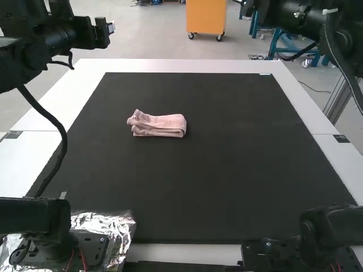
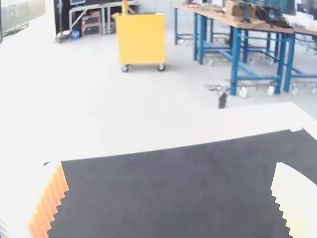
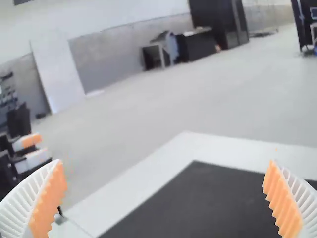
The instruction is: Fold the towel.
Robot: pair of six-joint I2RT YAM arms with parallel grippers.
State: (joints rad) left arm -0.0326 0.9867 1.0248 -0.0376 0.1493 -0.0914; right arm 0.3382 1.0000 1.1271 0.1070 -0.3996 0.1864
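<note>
From where I'm operating, this reads as a robotics lab or workshop. I have two robot arms, the left arm (image 1: 39, 218) and the right arm (image 1: 334, 226), at a white surface (image 1: 181, 66) covered by a dark mat (image 1: 238, 181), with crinkled foil (image 1: 108, 224) near the left arm's base. Through the left wrist view I see a yellow cart (image 2: 141, 39) on casters and workbenches (image 2: 235, 62) with blue metal frames, wheels and wood-coloured tops, cluttered with gear and a cardboard box (image 2: 237, 10). The pale floor (image 2: 173, 84) is broad and smooth. My right wrist view gives me a large, plain room: a grey lower wall (image 3: 109, 54), a tall white panel (image 3: 57, 74) and a big black cabinet (image 3: 215, 17).
</note>
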